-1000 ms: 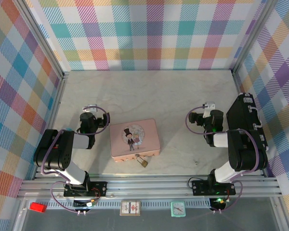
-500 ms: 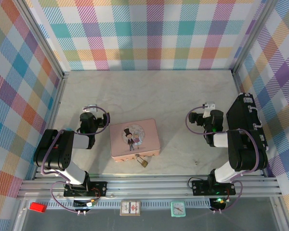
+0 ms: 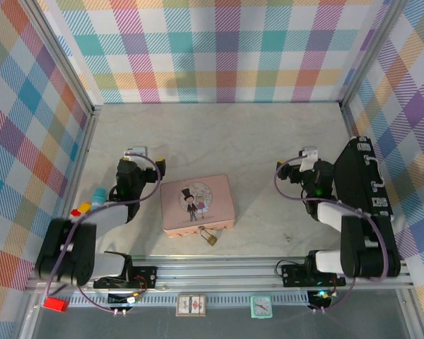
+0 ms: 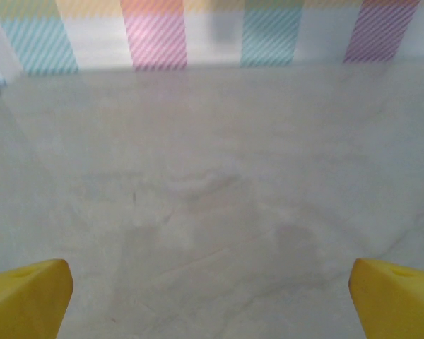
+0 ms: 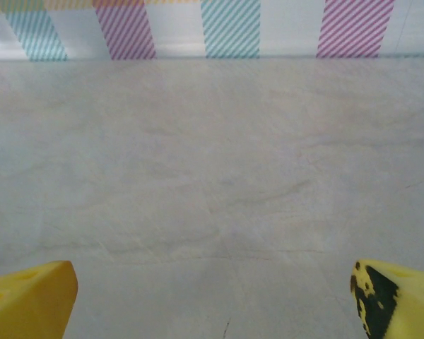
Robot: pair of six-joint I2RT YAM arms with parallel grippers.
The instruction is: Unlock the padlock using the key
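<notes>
My left gripper (image 4: 212, 300) and right gripper (image 5: 212, 300) both stood wide open, holding nothing. The tiny brass-gold padlock (image 3: 210, 237) lay at the near edge of the pink rectangular tin (image 3: 197, 205), seemingly hooked to it. I judged it light, hard, probably slippery, and best pinched across its flat body.

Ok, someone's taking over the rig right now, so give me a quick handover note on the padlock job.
Left gripper: open, empty, over bare table left of the pink tin.
Right gripper: open, empty, over bare table right of the tin.
Padlock: at the clasp on the tin's near edge, between the two arms.
Key: too small to pick out from above, so locate it first.
Done: nothing grasped; padlock not yet touched.
Left: pick up the key, steady the padlock, insert, turn.
</notes>
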